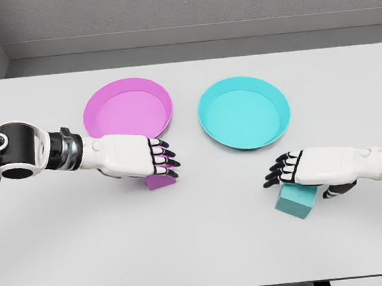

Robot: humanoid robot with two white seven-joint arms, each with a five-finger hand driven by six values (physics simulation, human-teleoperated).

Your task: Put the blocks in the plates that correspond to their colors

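Two plates set side by side on the table [54, 264], left plate [128, 109] beside right plate [243, 112], one block [159, 181] positioned before the left plate, second block [297, 201] positioned before the right plate

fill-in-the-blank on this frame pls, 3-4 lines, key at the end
1. The pink block sits under the ____ hand.
2. The teal block lies on the table, not yet in the ____ plate.
3. The pink plate stands to the ____ of the other plate in the head view.
4. The right hand is over the ____ block.

Missing words: left; teal; left; teal
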